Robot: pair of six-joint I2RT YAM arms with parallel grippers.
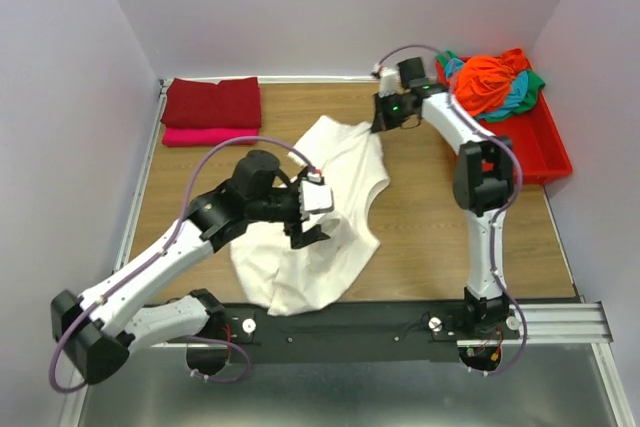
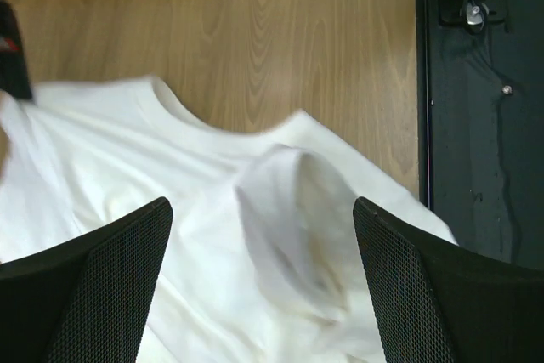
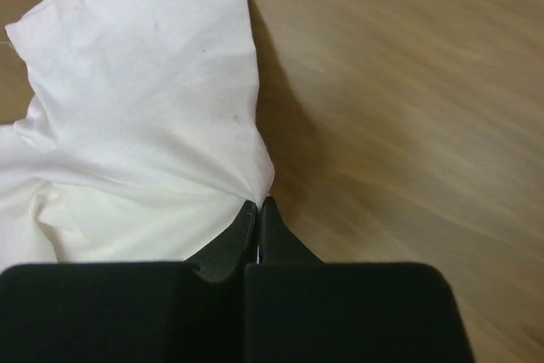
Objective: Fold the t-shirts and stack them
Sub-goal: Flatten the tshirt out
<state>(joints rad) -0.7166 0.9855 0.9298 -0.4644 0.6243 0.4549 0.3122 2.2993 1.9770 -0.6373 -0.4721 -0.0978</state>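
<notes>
While the right claw [image 3: 257,210] is clenched on the white shirt [image 1: 340,157], its 2 fingers are pressed together with a pinch of the cloth edge between the tips. This grip point is at the far right corner of the garment, toward the far edge of the wooden surface [image 1: 440,217].

The white shirt lies rumpled across the middle of the surface. It reaches from the grip point down to the near edge, and a curved opening shows on its right side.

The left claw [image 2: 263,295] is released. Its 2 fingers are spread wide above the middle of the white shirt, with a raised fold of cloth between them. Whether the fingers touch the cloth cannot be determined.

In the far left corner, 1 folded dark red shirt [image 1: 212,102] rests on 1 folded pink shirt [image 1: 205,135], whose near edge shows below it.

In the far right corner, a red tray [image 1: 545,152] holds a loose heap made up of an orange shirt [image 1: 485,82], a teal shirt [image 1: 515,99] and a green shirt [image 1: 533,77]. The orange shirt is uppermost.
</notes>
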